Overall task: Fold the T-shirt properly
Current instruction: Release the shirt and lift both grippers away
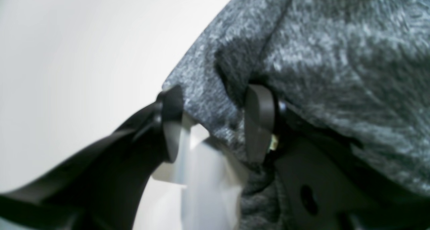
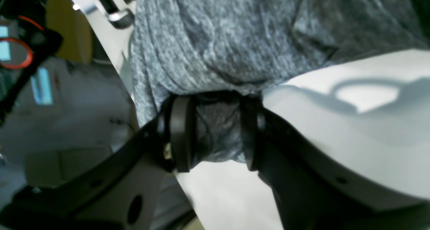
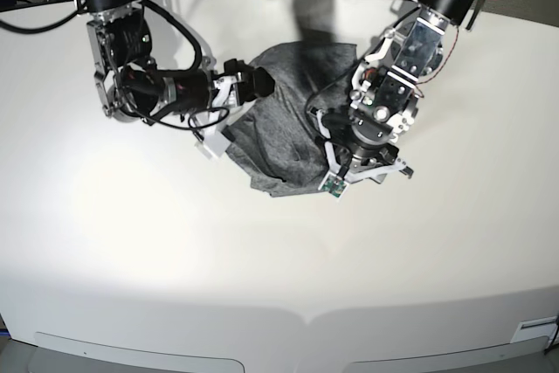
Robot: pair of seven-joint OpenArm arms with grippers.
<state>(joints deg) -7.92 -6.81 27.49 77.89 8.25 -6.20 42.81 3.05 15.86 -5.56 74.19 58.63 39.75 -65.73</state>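
Both end effectors (image 3: 336, 159) (image 3: 229, 124) are part open around the bunched T-shirt (image 3: 284, 120), lying diagonally.

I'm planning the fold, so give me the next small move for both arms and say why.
Probably close both grippers on the cloth, then draw the two arms slowly apart to spread the shirt. Both the left gripper and the right gripper have their jaws part open around bunched grey cloth, and in the base view the shirt lies crumpled between them on the table, too rumpled to fold cleanly.
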